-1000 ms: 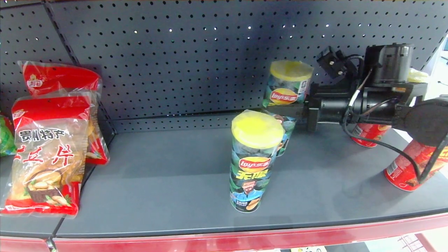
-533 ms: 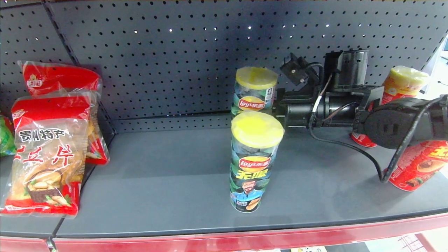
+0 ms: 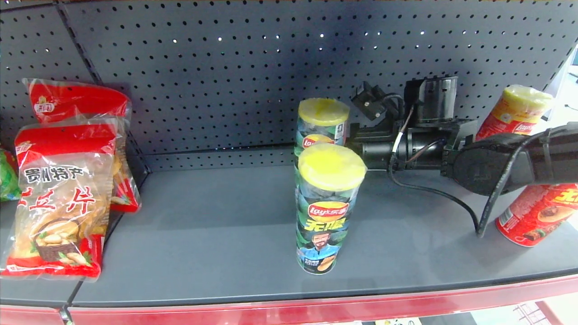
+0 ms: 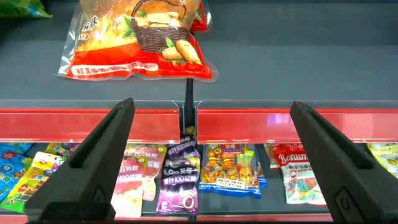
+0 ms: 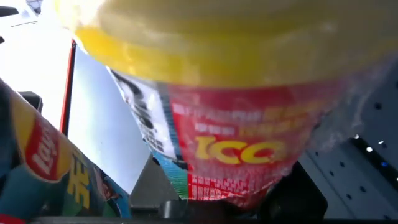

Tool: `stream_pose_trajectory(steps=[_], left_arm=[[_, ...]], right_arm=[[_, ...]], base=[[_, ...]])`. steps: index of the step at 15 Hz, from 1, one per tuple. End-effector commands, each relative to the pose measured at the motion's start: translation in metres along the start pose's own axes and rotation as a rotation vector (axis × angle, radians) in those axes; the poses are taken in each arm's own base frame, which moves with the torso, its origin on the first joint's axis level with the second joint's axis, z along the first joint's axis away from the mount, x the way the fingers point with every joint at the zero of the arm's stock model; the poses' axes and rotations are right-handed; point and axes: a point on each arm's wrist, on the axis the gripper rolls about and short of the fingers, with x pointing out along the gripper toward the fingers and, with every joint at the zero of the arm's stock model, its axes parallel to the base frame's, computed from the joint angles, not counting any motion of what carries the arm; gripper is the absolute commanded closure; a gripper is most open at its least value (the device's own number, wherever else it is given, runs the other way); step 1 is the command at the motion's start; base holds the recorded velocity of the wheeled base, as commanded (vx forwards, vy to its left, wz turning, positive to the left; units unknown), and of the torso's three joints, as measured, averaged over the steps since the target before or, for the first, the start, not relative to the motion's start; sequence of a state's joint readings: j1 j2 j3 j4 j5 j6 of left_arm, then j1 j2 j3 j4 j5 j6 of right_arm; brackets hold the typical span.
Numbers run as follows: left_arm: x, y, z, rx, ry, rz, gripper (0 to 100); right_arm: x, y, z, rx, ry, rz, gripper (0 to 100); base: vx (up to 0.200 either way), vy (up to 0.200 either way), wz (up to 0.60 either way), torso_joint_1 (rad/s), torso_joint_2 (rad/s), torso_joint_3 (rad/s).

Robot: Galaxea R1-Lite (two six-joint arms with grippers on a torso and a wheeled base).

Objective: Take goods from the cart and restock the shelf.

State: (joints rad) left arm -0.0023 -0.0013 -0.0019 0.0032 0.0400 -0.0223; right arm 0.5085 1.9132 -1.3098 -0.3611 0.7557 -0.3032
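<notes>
A green crisp can with a yellow lid point(image 3: 329, 207) stands upright mid-shelf. Right behind it is a second green can point(image 3: 320, 122), upright, with my right gripper point(image 3: 350, 140) shut on its side, the arm coming in from the right. The front can hides its base. In the right wrist view the held can point(image 5: 236, 124) sits close between the fingers, with the front can point(image 5: 37, 162) beside it. My left gripper point(image 4: 211, 106) hangs open with nothing in it, in front of the shelf's red front edge point(image 4: 261, 121).
Red bags of crisps point(image 3: 58, 198) lean at the shelf's left. Two red cans stand at the right, one at the back point(image 3: 519, 113) and one near the front point(image 3: 537, 212). Grey shelf floor point(image 3: 203, 234) lies free between bags and cans. Sweets packets point(image 4: 180, 180) fill the lower shelf.
My right gripper has carried the second green can leftward and lower, to directly behind the front can. The red can at the back right has come into sight.
</notes>
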Motion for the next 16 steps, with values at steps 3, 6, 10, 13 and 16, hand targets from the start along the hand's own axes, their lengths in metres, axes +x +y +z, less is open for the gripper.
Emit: stream_pose_trajectory(steps=[3,6,10,13,16], left_arm=[[0.0,0.0,0.0,0.001,0.002,-0.001,0],[0.0,0.0,0.0,0.001,0.002,-0.001,0],[0.0,0.0,0.0,-0.001,0.0,-0.001,0],[0.0,0.0,0.0,0.001,0.0,0.002,0],[0.0,0.0,0.0,-0.001,0.002,-0.001,0]], right_arm=[[0.01,0.003,-0.005,0.007,0.007,0.024,100],[0.011,0.002,-0.007,0.012,0.01,0.023,100],[0.018,-0.003,-0.007,0.003,0.001,0.02,100],[0.026,-0.01,-0.011,0.006,0.002,0.025,100],[0.029,-0.015,-0.017,0.011,0.003,0.037,100]], base=[[0.0,0.0,0.0,0.0,0.0,0.0],[0.0,0.0,0.0,0.0,0.0,0.0],[0.0,0.0,0.0,0.0,0.0,0.0],[0.0,0.0,0.0,0.0,0.0,0.0],[0.0,0.0,0.0,0.0,0.0,0.0]])
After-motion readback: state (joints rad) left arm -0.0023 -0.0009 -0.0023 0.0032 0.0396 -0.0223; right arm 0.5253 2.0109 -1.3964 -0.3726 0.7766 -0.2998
